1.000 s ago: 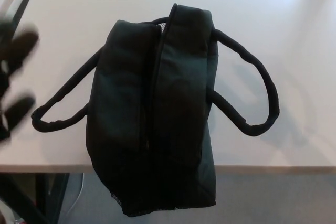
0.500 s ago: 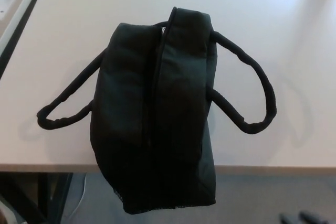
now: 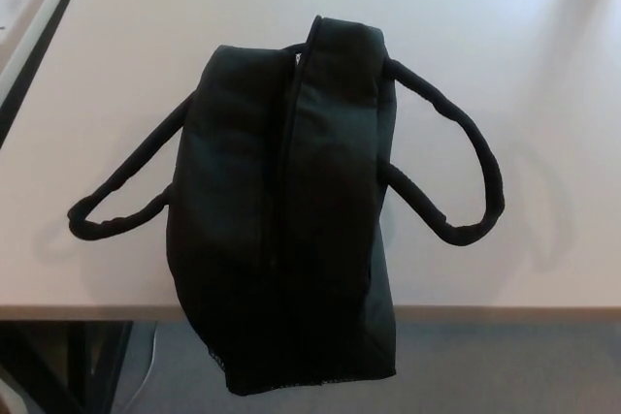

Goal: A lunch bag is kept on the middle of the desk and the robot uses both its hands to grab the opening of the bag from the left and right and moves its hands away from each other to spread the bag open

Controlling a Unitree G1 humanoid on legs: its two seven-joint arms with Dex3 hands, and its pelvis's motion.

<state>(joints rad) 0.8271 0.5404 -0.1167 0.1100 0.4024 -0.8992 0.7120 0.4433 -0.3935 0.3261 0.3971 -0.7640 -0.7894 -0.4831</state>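
Lunch bag at frame centre on worktop, opening nearly closed, overhanging lower edge; no hand visible.

No part of the robot shows in the head view. The left arm and hand are out of the picture, and so are the right arm and hand. Their pose cannot be told from here.
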